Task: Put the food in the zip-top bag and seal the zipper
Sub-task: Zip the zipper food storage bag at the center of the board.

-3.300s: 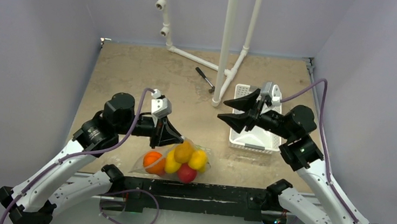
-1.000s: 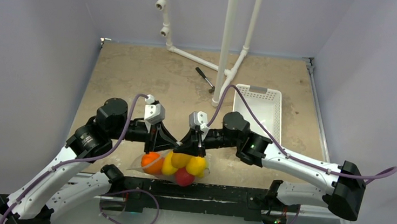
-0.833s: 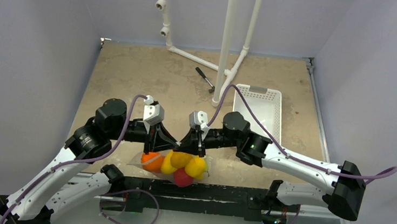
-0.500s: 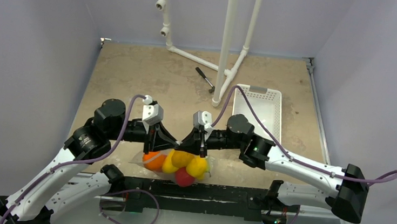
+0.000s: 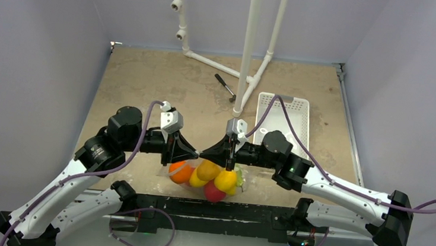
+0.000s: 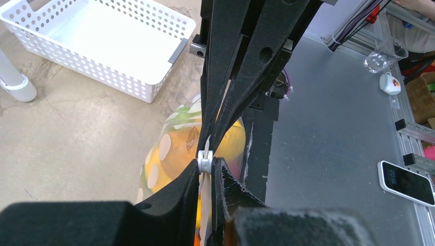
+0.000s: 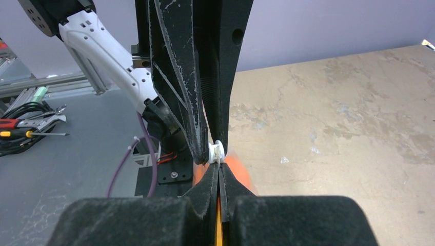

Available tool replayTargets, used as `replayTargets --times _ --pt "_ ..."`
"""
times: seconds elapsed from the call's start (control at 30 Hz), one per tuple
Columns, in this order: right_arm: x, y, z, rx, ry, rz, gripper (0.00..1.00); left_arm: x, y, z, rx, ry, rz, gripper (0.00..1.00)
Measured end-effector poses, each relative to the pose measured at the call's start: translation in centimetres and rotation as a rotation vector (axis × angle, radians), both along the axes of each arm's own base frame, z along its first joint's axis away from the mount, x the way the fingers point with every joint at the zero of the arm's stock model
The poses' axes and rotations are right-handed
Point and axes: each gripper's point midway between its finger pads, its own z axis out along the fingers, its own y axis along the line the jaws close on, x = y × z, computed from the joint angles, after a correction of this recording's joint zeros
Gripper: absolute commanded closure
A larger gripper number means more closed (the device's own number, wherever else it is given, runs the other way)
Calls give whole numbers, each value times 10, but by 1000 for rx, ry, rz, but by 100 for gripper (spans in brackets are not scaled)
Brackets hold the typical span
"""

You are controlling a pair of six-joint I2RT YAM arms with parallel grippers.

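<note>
The zip-top bag (image 5: 238, 173) holds the food: an orange (image 5: 180, 171), a yellow lemon (image 5: 225, 179), a red apple (image 5: 214, 192) and other pieces. It sags below both grippers near the table's front edge. My left gripper (image 5: 194, 152) and right gripper (image 5: 208, 153) meet tip to tip over it. In the left wrist view the left gripper (image 6: 209, 165) is shut on the zipper strip (image 6: 205, 205), its white slider (image 6: 205, 163) at the fingertips. In the right wrist view the right gripper (image 7: 219, 168) is shut on the same strip just behind the slider (image 7: 216, 151).
A white perforated basket (image 5: 283, 129) stands behind the right arm, also in the left wrist view (image 6: 92, 72). A white pipe stand (image 5: 247, 48) rises mid-table with a small black tool (image 5: 226, 87) beside it. The black front rail (image 5: 155, 204) lies just under the bag.
The right arm came from over the basket and shut on the bag's top edge beside the left gripper. Both grippers and the bag have since shifted right.
</note>
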Motion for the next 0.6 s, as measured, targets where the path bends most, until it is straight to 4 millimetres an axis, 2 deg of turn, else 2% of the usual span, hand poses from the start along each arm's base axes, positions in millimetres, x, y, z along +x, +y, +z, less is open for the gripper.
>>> replayTargets --times 0.03,0.07,0.13,0.27,0.43,0.6 --pt "0 0 0 -2 1 -1 100 0 0 0 1 2 0 100" --pt "0 0 -1 -4 2 -2 93 0 0 -1 2 3 0 100" --pt "0 -1 -3 -11 4 -2 72 0 0 -1 3 5 -3 100" --pt "1 -2 -6 -36 -6 -3 54 -3 -1 -2 5 17 -18 100" --pt "0 -1 -5 -52 -25 19 48 -6 -1 -4 8 30 -35 100" --pt "-3 8 -14 -95 -19 68 46 -8 0 -6 15 39 -35 100"
